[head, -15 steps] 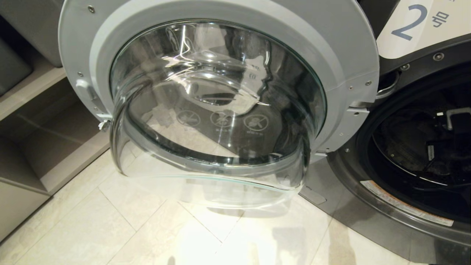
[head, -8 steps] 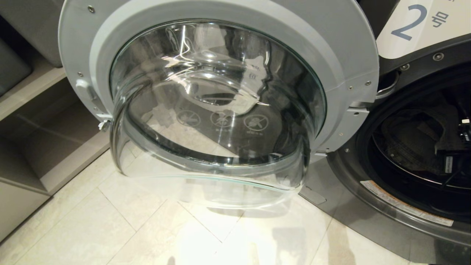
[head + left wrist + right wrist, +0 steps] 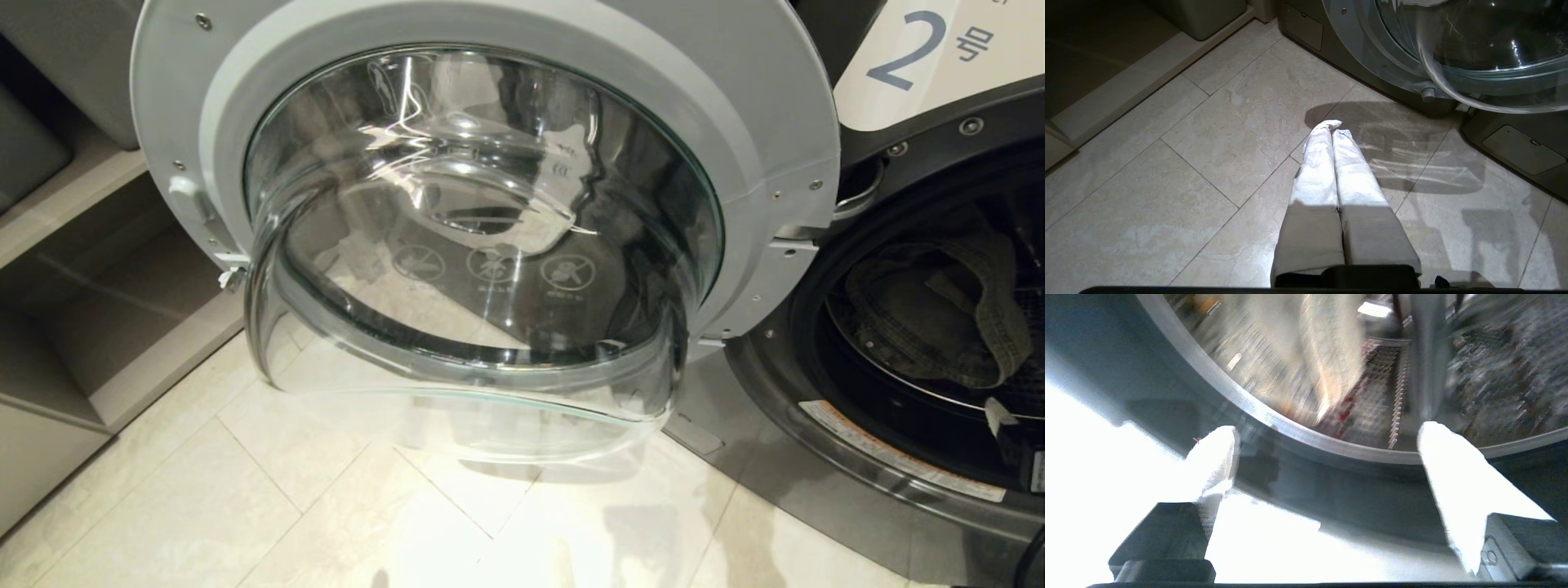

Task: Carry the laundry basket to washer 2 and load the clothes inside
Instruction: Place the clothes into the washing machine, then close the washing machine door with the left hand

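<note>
Washer 2 (image 3: 922, 106) stands with its round glass door (image 3: 490, 245) swung wide open over the pale tiled floor (image 3: 1167, 163). A grey-green denim piece (image 3: 939, 318) lies inside the drum. The right gripper (image 3: 1327, 437) points at the drum's metal rim (image 3: 1257, 412), its white-wrapped fingers (image 3: 1216, 461) spread wide and holding nothing. The left gripper (image 3: 1331, 130) hangs low over the floor, fingers pressed together, empty.

Garment (image 3: 939, 314) olive-green – washer 2 (image 3: 759, 457) dark grey – floor (image 3: 245, 490) beige.
</note>
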